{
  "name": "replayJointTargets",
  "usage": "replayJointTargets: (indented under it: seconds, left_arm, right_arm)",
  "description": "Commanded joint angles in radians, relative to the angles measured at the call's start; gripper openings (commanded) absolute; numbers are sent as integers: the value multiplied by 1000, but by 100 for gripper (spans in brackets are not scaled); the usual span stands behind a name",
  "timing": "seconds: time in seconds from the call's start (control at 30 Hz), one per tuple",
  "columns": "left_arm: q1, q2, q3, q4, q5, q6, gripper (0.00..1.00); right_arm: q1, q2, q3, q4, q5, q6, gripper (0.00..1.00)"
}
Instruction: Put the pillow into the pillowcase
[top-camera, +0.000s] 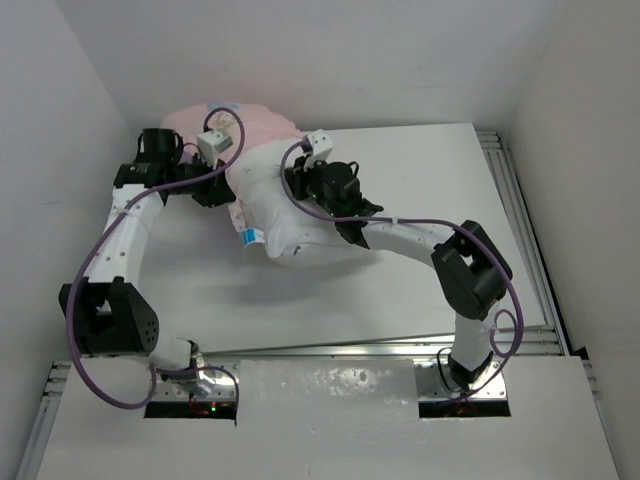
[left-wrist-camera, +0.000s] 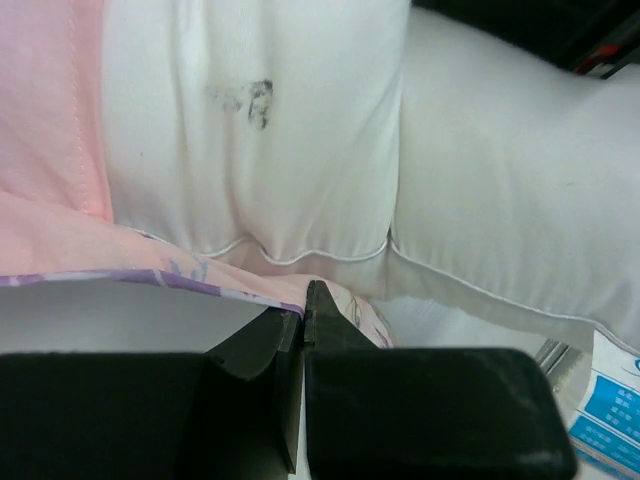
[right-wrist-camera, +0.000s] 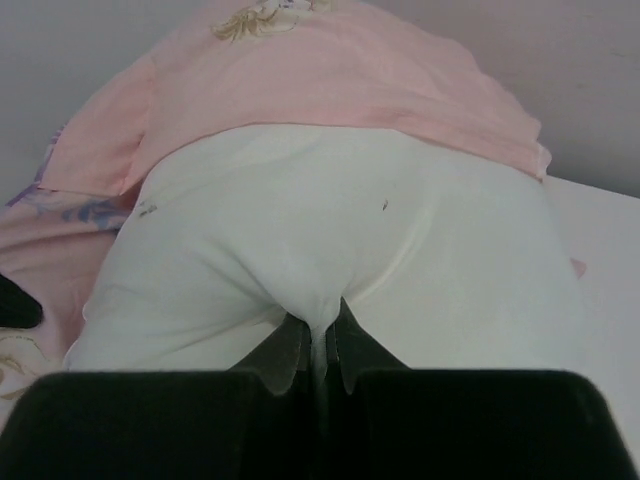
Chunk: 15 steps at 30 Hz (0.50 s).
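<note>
The plump white pillow (top-camera: 285, 225) is held up above the back left of the table, its far end tucked inside the pale pink pillowcase (top-camera: 260, 125). Its blue-and-white tag (top-camera: 248, 238) sticks out at the near left corner. My left gripper (top-camera: 218, 192) is at the pillow's left side. In the left wrist view my left gripper (left-wrist-camera: 303, 300) is shut on the pillowcase's (left-wrist-camera: 50, 200) purple-printed hem, beneath the pillow (left-wrist-camera: 480, 200). My right gripper (top-camera: 297, 183) is on top of the pillow. The right wrist view has my right gripper (right-wrist-camera: 322, 325) shut on a pinch of the pillow's (right-wrist-camera: 330, 230) fabric, with the pillowcase (right-wrist-camera: 330, 70) draped over the far end.
The white table (top-camera: 430, 180) is boxed in by white walls on the left, back and right. A metal rail (top-camera: 515, 230) runs along its right edge. The pillowcase bunches against the back left corner.
</note>
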Motion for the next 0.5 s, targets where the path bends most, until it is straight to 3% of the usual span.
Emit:
replayJointTargets:
  seconds: [0.0,0.27,0.37,0.47]
  left_arm:
    - [-73,-34,159,-61,113,-26,0]
    - [-154,59,415,76,11,-221,0]
    - [-260,98,509,68,-135,-215,0]
    - [-360,156,569,97,-131,-256,0]
  right_arm:
    - [-29,-57,67,265,62,164,0]
    - [-23,-47,-35,452,-130,619,0]
    - [-9,3,-46,539,-216,805,0]
    - [-5,38,-72,699,-250,1035,0]
